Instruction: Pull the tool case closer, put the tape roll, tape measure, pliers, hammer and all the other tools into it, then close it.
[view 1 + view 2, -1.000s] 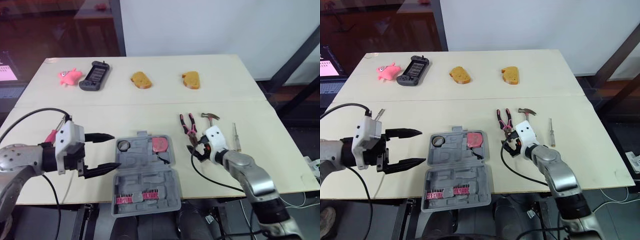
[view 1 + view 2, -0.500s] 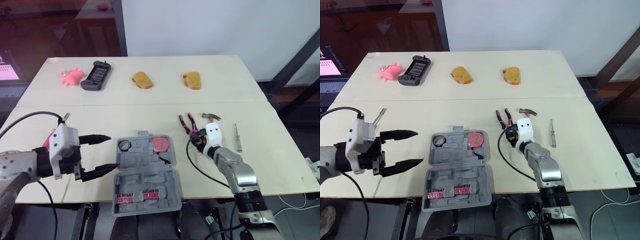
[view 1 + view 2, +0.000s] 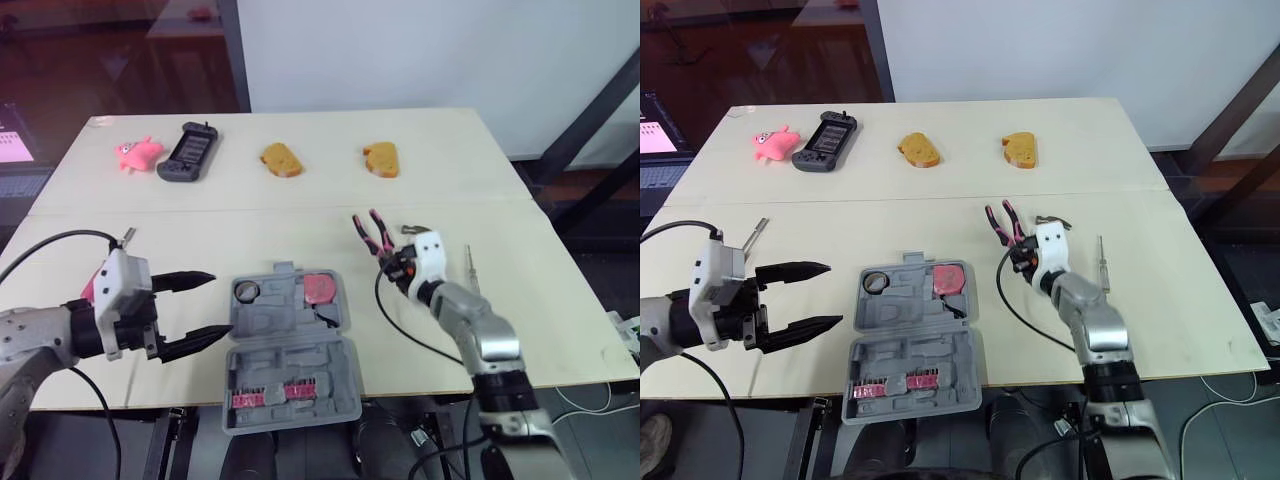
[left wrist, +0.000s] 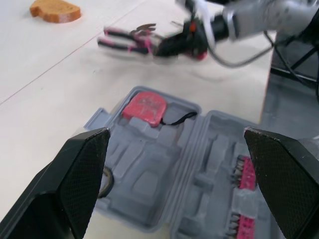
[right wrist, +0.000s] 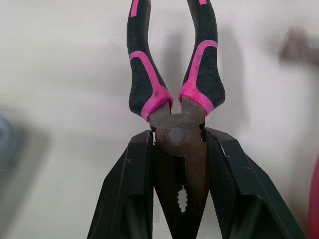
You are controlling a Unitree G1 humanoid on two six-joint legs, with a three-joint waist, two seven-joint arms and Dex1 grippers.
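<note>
The grey tool case [image 3: 290, 345] lies open near the table's front edge. In it are a tape roll [image 3: 246, 291], a pink tape measure [image 3: 319, 289] and a strip of pink bits [image 3: 270, 393]. My right gripper [image 3: 393, 262] is shut on the metal head of the pink-and-black pliers [image 5: 178, 149], right of the case. Their handles [image 3: 368, 228] point away from me. Just behind the gripper lies the hammer [image 3: 1048, 219], and the screwdriver [image 3: 470, 262] is to its right. My left gripper [image 3: 220, 303] stands open, holding nothing, at the case's left side.
Along the far side of the table lie a pink toy [image 3: 138, 152], a black handheld console [image 3: 190, 151] and two brown bread-shaped pieces [image 3: 282, 159] [image 3: 381, 158]. A seam crosses the table's middle. A dark frame post [image 3: 235, 55] rises behind the table.
My right gripper has shut on the pliers' head and carried them a little farther from me. My left gripper has drifted slightly left, still open.
</note>
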